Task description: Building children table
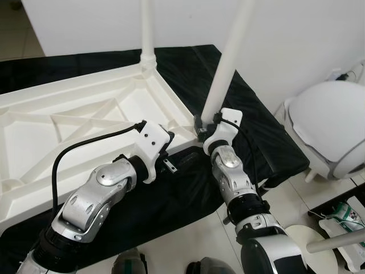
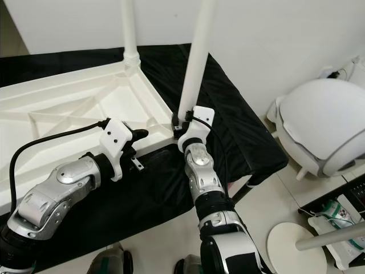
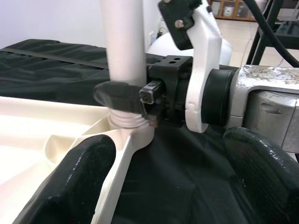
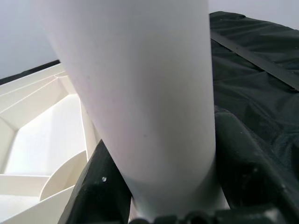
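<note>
Now the right gripper (image 1: 201, 127) is clamped around the base of a white leg (image 1: 227, 65), right where it meets the near right corner socket of the upturned tabletop (image 1: 68, 123). That tabletop lies underside-up on a black cloth (image 1: 239, 114), and a second leg (image 1: 147, 31) already stands in the far corner. The left gripper (image 1: 169, 149) hovers just beside the same near corner, its fingers (image 3: 86, 168) apart and holding nothing.

The leg leans somewhat in the head views, so the step looks like seating it: bring it upright over the socket, press down and turn it if it is threaded, while the left gripper steadies the tabletop edge so it cannot slide on the cloth.

To the right stands a round white seat (image 1: 331, 123) on the tiled floor, well apart, with a loose disc-footed post (image 1: 308, 248) near the right arm's elbow; neither blocks the corner.
</note>
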{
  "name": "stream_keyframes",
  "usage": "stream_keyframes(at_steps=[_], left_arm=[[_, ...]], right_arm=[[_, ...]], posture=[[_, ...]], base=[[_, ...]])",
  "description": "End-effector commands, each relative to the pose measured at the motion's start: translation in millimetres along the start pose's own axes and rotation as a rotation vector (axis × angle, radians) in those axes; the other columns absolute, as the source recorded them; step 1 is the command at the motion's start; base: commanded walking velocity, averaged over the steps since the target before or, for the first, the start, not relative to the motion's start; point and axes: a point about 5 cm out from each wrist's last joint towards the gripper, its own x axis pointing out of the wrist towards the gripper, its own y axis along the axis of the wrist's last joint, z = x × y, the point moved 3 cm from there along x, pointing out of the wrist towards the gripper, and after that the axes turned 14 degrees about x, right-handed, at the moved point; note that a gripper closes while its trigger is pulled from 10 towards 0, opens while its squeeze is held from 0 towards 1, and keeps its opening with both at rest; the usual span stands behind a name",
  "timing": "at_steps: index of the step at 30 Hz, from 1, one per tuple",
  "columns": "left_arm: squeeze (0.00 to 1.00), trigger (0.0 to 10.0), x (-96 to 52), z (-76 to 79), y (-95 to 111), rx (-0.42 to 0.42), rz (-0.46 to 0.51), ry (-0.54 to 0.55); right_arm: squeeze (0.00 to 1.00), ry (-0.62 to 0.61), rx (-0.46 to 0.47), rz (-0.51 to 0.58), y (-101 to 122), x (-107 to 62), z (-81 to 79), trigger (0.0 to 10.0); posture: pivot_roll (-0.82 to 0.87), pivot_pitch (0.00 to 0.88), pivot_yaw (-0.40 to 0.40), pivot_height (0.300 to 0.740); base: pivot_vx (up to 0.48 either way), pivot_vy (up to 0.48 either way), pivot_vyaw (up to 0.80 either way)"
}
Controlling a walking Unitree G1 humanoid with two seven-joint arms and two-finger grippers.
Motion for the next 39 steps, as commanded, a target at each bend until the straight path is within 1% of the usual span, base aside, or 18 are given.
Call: stream_keyframes(at_steps=[1, 2, 3, 4, 8, 12, 15, 16, 18, 19, 23, 24, 27, 30, 32, 35, 38, 39], left_arm=[[0.0, 10.0, -0.3, 7.5, 1.8, 0.001, 0.014, -0.078], [0.0, 10.0, -0.7, 6.3, 1.8, 0.002, 0.012, -0.073], [0.0, 10.0, -0.7, 6.3, 1.8, 0.002, 0.012, -0.073], [0.0, 10.0, -1.4, 5.0, 1.7, 0.001, 0.012, -0.067], [0.0, 10.0, -1.7, 5.7, 1.7, -0.001, 0.012, -0.066], [0.0, 10.0, -1.5, 4.8, 1.9, -0.002, 0.011, -0.064], [0.0, 10.0, -1.0, 5.3, 2.0, -0.002, 0.012, -0.066], [0.0, 10.0, -0.7, 5.4, 2.1, -0.002, 0.013, -0.067], [0.0, 10.0, -0.6, 5.4, 2.2, -0.002, 0.014, -0.068], [0.0, 10.0, -0.6, 4.7, 2.4, -0.001, 0.014, -0.067], [0.0, 10.0, -0.4, 3.4, 2.5, 0.001, 0.014, -0.067], [0.0, 10.0, -0.4, 3.4, 2.5, 0.001, 0.014, -0.067], [0.0, 10.0, -0.2, 2.4, 3.0, 0.005, 0.015, -0.068], [0.0, 10.0, -0.1, 1.8, 3.7, 0.008, 0.016, -0.07], [0.0, 10.0, -0.1, 1.9, 4.1, 0.009, 0.016, -0.072], [0.0, 10.0, -0.6, 1.4, 4.9, 0.016, 0.017, -0.071], [0.0, 10.0, -0.8, 1.3, 4.8, 0.017, 0.016, -0.07], [0.0, 10.0, -1.4, 1.1, 4.9, 0.016, 0.016, -0.069]], right_arm=[[0.0, -0.021, 0.023, -0.083, -19.6, -6.6, 3.0, 10.0], [0.33, -0.011, 0.026, -0.087, -19.2, -7.1, 1.7, 10.0], [0.33, -0.011, 0.026, -0.087, -19.2, -7.1, 1.7, 10.0], [1.0, 0.01, 0.056, -0.088, -17.7, -9.0, -1.2, 10.0], [1.0, 0.032, 0.045, -0.094, -15.3, -9.9, -0.2, 10.0], [1.0, 0.124, -0.01, -0.094, -1.0, -7.0, 21.1, 10.0], [1.0, 0.179, -0.06, -0.146, 2.7, -4.8, 38.4, 10.0], [0.13, 0.185, -0.085, -0.153, 5.4, -3.4, 45.2, 10.0], [0.13, 0.187, -0.101, -0.155, 7.4, -2.5, 49.3, 10.0], [0.0, 0.203, -0.12, -0.16, 12.1, -0.4, 54.5, 10.0], [0.0, 0.258, -0.16, -0.171, 19.6, 3.2, 58.6, 10.0], [0.0, 0.258, -0.16, -0.171, 19.6, 3.2, 58.6, 10.0], [0.0, 0.331, -0.191, -0.192, 21.9, 6.6, 55.1, 10.0], [0.0, 0.414, -0.209, -0.223, 20.5, 11.7, 45.4, 10.0], [0.0, 0.433, -0.206, -0.231, 19.8, 13.1, 41.9, 10.0], [0.0, 0.501, -0.214, -0.263, 15.0, 17.2, 26.8, 10.0], [0.0, 0.509, -0.22, -0.272, 13.5, 17.5, 25.0, 10.0], [0.0, 0.54, -0.224, -0.294, 9.4, 16.4, 21.2, 10.0]], posture=[[0.02, 0.0, -0.067, 0.74], [0.02, 0.0, -0.067, 0.74], [0.02, 0.0, -0.067, 0.74], [0.02, 0.003, -0.066, 0.74], [0.02, 0.005, -0.065, 0.74], [0.02, 0.009, -0.063, 0.74], [0.02, 0.009, -0.06, 0.74], [0.02, 0.009, -0.06, 0.74], [0.02, 0.009, -0.06, 0.74], [0.02, 0.007, -0.058, 0.74], [0.02, 0.003, -0.056, 0.74], [0.02, 0.003, -0.056, 0.74], [0.02, 0.0, -0.053, 0.74], [0.03, 0.0, -0.051, 0.74], [0.03, 0.0, -0.051, 0.74], [0.04, 0.0, -0.053, 0.74], [0.04, 0.0, -0.054, 0.74], [0.05, 0.0, -0.055, 0.74]], base=[[0.0, 0.0, 0.0], [0.0, 0.0, 0.0], [0.0, 0.0, 0.0], [0.0, 0.0, 0.0], [0.0, 0.0, 0.0], [0.0, 0.0, 0.0], [0.0, 0.0, 0.0], [0.0, 0.0, 0.0], [0.0, 0.0, 0.0], [0.0, 0.0, 0.0], [0.0, 0.0, 0.0], [0.0, 0.0, 0.0], [0.0, 0.0, 0.0], [0.0, 0.0, 0.0], [0.0, 0.0, 0.0], [0.0, 0.0, 0.0], [0.0, 0.0, 0.0], [0.0, 0.0, 0.0]])
